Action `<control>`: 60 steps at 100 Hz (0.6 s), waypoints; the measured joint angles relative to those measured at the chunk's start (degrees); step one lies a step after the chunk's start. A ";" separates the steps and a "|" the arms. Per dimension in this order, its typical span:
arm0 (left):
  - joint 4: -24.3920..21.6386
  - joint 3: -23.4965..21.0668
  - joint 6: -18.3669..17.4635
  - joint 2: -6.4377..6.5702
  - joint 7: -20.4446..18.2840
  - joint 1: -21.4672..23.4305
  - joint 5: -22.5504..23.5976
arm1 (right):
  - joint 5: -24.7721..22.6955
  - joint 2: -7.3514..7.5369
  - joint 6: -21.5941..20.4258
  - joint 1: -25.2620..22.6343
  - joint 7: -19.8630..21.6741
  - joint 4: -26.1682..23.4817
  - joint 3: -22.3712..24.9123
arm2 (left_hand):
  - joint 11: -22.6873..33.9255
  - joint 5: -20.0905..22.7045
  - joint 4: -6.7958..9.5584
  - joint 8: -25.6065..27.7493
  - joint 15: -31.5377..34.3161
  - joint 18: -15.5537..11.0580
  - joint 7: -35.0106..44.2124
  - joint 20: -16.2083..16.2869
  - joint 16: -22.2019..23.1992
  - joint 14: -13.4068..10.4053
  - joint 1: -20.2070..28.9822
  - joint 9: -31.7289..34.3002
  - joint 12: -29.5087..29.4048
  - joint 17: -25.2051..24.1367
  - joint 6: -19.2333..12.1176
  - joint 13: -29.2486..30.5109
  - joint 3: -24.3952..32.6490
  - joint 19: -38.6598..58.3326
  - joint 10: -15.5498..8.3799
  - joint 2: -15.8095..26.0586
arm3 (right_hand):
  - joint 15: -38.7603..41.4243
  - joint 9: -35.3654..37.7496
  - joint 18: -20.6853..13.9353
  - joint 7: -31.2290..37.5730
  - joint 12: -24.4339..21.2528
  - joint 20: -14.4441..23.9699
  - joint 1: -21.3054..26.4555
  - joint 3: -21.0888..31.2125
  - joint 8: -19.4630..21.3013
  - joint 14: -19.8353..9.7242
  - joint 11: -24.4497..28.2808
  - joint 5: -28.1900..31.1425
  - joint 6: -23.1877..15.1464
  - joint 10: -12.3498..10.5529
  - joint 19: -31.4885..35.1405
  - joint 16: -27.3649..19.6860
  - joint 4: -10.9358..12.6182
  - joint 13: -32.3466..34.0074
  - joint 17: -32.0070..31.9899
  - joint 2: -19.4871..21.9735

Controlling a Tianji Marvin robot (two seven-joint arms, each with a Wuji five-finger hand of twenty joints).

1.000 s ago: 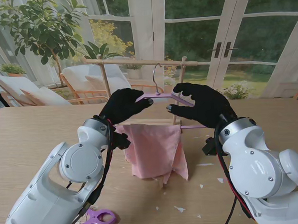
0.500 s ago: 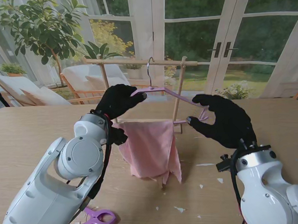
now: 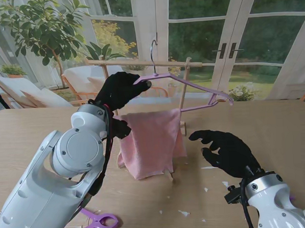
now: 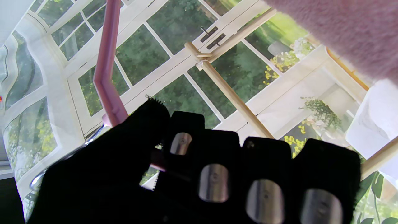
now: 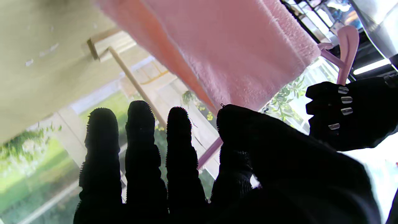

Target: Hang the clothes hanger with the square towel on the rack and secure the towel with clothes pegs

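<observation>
My left hand is shut on the left shoulder of the purple clothes hanger and holds it up in the air. The hanger's metal hook stands above the wooden rack's top bar, not resting on it. The pink square towel drapes over the hanger's lower bar. My right hand hovers open over the table, nearer to me than the hanger's right end and apart from it. In the left wrist view the hanger arm runs out of my gloved fingers. The right wrist view shows the towel.
A purple clothes peg lies on the table near its front edge, by my left arm. The rack's right post stands just behind the towel. Small white scraps dot the wooden table. Glass doors and plants fill the background.
My right hand let go of the hanger's right end and dropped toward me over the table. My left hand raised the hanger, lifting the hook above the rack bar.
</observation>
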 measured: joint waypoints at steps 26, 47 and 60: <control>-1.00 -0.51 -0.02 0.44 -1.44 0.12 -0.55 | 4.57 0.15 2.14 3.29 -0.02 1.51 -1.75 | 0.00 0.00 0.01 0.07 0.00 -0.20 0.00 0.00 0.00 -0.15 0.02 0.00 0.07 0.13 -0.08 0.00 -0.17 0.02 -0.08 0.42 | 5.78 -4.10 -0.50 -2.14 5.41 0.00 -6.38 -7.79 -2.06 0.00 7.19 -3.76 0.42 -0.62 2.33 3.36 -0.41 -1.69 -1.44 -0.02; -2.27 -0.84 0.75 0.79 -2.76 0.22 -1.14 | 13.05 -0.78 7.08 8.47 -3.15 4.06 -3.93 | 0.00 0.00 0.01 0.14 0.01 -0.31 0.00 0.00 0.00 -0.20 0.03 0.00 0.08 0.19 -0.12 0.00 -0.20 0.03 -0.11 0.43 | 8.48 -4.78 -0.51 -1.24 7.13 0.00 -6.51 -9.18 -2.06 0.00 9.38 -2.76 3.78 -0.62 3.89 4.58 -0.41 -1.68 -1.51 0.07; -2.80 -0.90 1.17 0.90 -3.04 0.24 -1.12 | 12.98 -1.06 9.35 10.79 -2.96 5.36 -4.88 | 0.00 0.00 0.01 0.14 0.01 -0.65 0.00 0.00 0.00 -0.23 0.26 0.00 0.08 0.21 -0.13 0.01 -0.70 0.02 -0.13 0.49 | 8.73 -4.78 -0.51 -0.68 7.43 0.00 -6.51 -9.46 -2.06 0.00 9.48 -2.08 5.23 -0.62 4.05 4.70 -0.41 -2.51 -1.57 0.07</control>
